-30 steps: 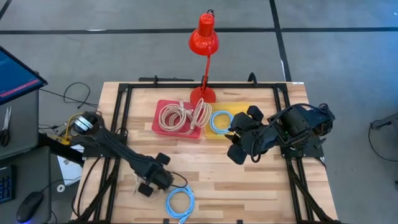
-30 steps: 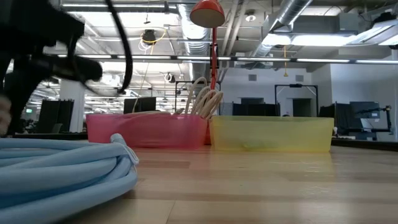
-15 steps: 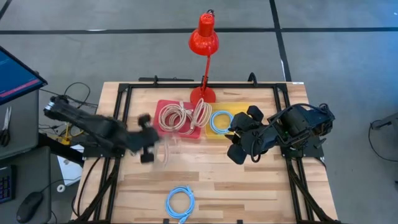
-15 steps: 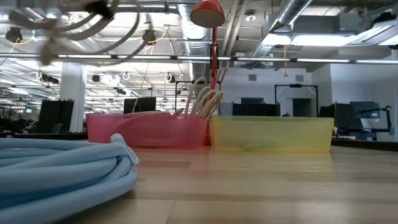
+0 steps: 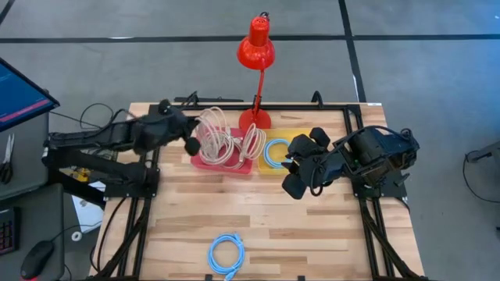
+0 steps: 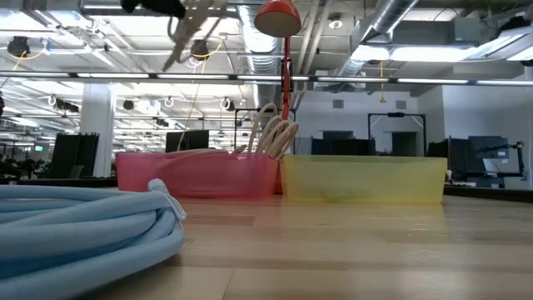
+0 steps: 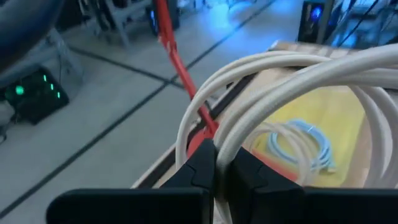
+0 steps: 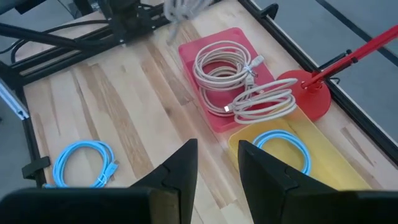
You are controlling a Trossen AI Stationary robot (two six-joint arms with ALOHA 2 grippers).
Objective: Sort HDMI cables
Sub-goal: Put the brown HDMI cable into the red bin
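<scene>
My left gripper [image 5: 191,143] is shut on a beige cable coil [image 5: 212,129] above the left end of the red tray [image 5: 200,160]; both also show at the top of the low view [image 6: 193,25]. The red tray holds more beige coils [image 5: 234,147]. The yellow tray [image 5: 298,139] holds a light blue coil [image 5: 276,152]. Another light blue coil [image 5: 226,254] lies flat on the table near the front edge. My right gripper [image 5: 301,165] is open and empty, beside the yellow tray on its near-right side. My left gripper pinches a bundle of several strands of the beige coil [image 7: 231,138] between its two fingers. The fingers come from the table's left and lie across the strands. The coil is lifted clear, its loops standing out beyond the fingertips over the red tray.
A red desk lamp [image 5: 255,47] stands with its base [image 5: 254,119] just behind the two trays. Black frame rails [image 5: 152,148] run along the table's left and right sides. Bare wood lies between the trays and the front blue coil.
My left gripper has risen from the table's near edge beside the blue coil and swung toward the far edge, carrying the beige coil up off the table to above the red tray. The blue coil at the front has stayed put.
</scene>
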